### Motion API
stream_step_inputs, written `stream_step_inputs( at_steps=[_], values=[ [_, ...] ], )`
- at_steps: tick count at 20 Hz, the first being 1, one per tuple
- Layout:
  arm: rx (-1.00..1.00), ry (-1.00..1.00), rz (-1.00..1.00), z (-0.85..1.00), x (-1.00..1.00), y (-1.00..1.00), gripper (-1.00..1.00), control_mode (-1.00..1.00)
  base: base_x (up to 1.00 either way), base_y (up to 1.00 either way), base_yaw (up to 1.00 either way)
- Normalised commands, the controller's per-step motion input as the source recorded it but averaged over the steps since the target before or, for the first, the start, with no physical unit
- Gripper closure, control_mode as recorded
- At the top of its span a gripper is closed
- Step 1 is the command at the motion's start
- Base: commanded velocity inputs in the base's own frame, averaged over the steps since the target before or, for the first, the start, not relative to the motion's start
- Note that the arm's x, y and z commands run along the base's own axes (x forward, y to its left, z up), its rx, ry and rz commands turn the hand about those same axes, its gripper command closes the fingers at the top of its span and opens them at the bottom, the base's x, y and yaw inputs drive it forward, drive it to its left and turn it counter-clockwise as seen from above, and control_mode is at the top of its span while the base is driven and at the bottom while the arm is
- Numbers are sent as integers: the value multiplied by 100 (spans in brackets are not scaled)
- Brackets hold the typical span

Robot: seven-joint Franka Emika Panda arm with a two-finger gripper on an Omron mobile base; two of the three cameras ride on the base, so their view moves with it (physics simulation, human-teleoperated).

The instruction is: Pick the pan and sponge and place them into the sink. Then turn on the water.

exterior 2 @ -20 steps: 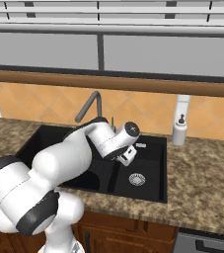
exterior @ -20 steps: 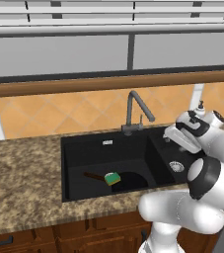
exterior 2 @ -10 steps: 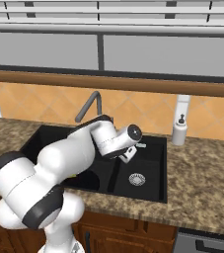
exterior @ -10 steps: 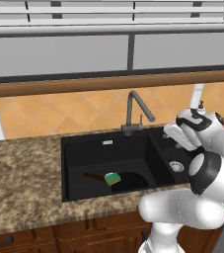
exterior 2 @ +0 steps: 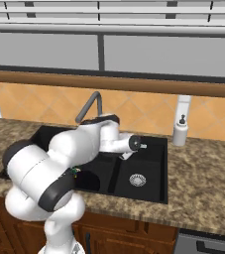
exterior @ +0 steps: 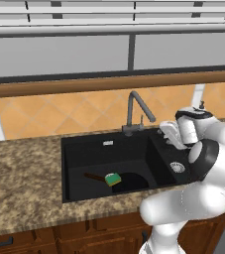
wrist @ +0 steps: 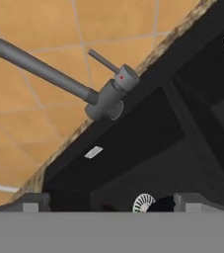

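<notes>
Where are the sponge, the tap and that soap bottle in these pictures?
sponge (exterior: 113,178): left base view, its green top, in the sink's left basin.
faucet (wrist: 39,70): hand view, middle of its grey spout.
soap bottle (exterior 2: 180,133): right base view, its white body.

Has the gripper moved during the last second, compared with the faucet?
Yes. In the left base view the gripper has risen over the sink's right basin and now sits closer to the level of the faucet base.

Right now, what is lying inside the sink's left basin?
In the sink, the left basin holds the black pan with the sponge resting at its handle end. The pan's right part is hidden behind the arm. No water stream is visible.
</notes>
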Motion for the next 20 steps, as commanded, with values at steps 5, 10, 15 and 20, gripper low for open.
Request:
stream_step_inputs(
  at_steps=[5, 10, 15, 20],
  values=[
    [6, -10, 0, 0, 30, 1, -100, -100, 0, 0, 0],
    [1, 0, 0, 0, 36, 2, -100, -100, 0, 0, 0],
    [0, 2, 0, 0, 38, 6, -100, -100, 0, 0, 0],
    [0, 2, 0, 0, 40, 0, -100, -100, 0, 0, 0]
  ],
)
